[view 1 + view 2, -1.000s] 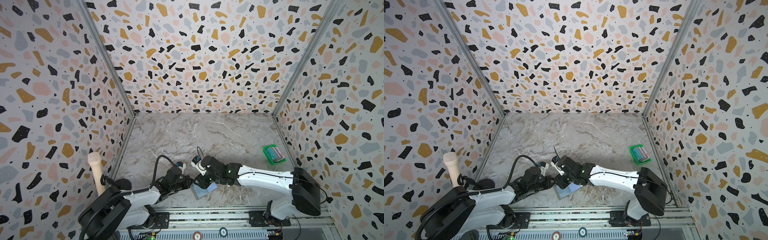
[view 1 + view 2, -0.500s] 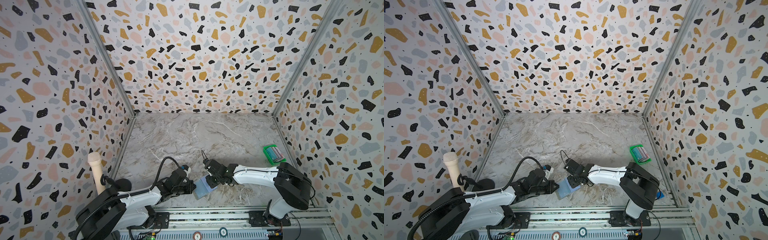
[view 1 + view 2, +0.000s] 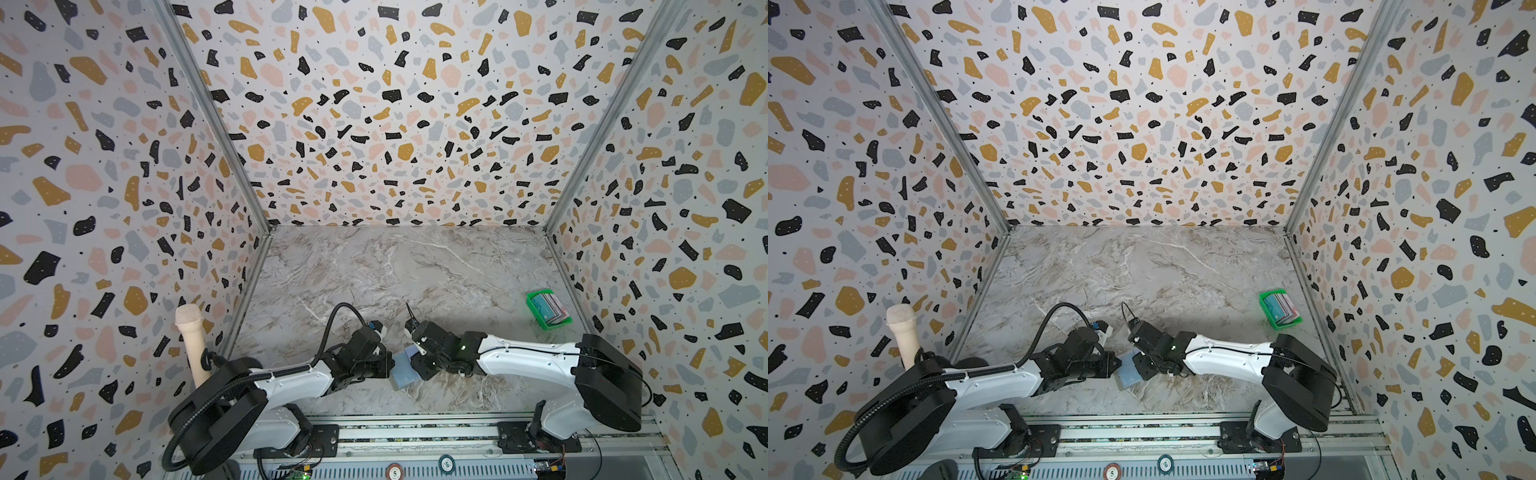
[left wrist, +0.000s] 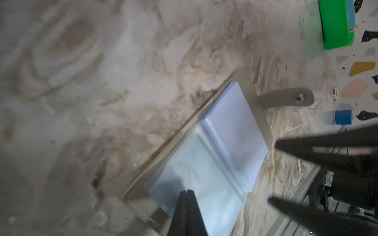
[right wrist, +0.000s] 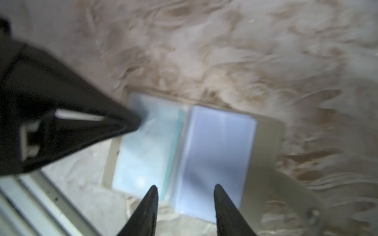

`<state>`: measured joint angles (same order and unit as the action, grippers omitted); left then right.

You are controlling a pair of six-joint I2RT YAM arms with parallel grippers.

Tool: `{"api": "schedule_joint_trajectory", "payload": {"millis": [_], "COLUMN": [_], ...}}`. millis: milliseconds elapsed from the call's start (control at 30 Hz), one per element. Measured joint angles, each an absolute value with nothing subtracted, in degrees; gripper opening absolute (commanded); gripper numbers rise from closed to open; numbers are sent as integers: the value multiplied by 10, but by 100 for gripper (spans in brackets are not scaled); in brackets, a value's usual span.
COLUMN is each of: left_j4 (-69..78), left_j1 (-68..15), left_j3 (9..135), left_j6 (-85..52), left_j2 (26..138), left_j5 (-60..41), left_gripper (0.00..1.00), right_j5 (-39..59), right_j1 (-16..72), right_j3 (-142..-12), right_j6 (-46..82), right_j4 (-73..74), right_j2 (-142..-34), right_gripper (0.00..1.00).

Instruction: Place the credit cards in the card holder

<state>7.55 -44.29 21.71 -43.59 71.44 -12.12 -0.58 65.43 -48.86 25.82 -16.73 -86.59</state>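
Observation:
The card holder [image 3: 402, 372] [image 3: 1127, 373] lies open on the marble table near the front edge, its clear pockets up and its snap strap [image 4: 286, 98] out to one side. A teal card edge [image 5: 173, 143] shows in one pocket. My left gripper [image 4: 187, 191] [image 3: 390, 365] is shut, its tip on that page. My right gripper [image 5: 186, 186] [image 3: 417, 363] is open over the holder's near edge, with nothing between its fingers. The remaining credit cards [image 3: 550, 308] [image 3: 1282, 308] stand in the green tray [image 3: 533, 306] at the right.
A beige microphone [image 3: 192, 338] stands by the left wall. A metal rail [image 3: 415, 428] runs along the table's front edge. Terrazzo-patterned walls enclose the table on three sides. The green tray [image 4: 335, 24] sits close to the right wall.
The right arm folded its elbow and stretched out again, its gripper staying over the holder. The left gripper edged right onto the holder's page, still shut.

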Motion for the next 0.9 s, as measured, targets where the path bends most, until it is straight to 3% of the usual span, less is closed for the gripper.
{"api": "schedule_joint_trajectory", "payload": {"millis": [233, 600, 900], "left_j4": [41, 11, 30], "left_j1": [-434, -430, -429], "left_j3": [245, 204, 184], "left_j6": [-431, -446, -460], "left_j2": [588, 529, 521], "left_j5": [-70, -41, -50], "left_gripper": [8, 11, 17], "right_j5": [19, 2, -6], "right_j1": [739, 708, 645], "right_j3": [-455, -481, -490], "right_j6": [280, 295, 284], "right_j4": [-160, -93, -125], "right_j2": [-873, -943, -885], "right_gripper": [27, 22, 51]}}
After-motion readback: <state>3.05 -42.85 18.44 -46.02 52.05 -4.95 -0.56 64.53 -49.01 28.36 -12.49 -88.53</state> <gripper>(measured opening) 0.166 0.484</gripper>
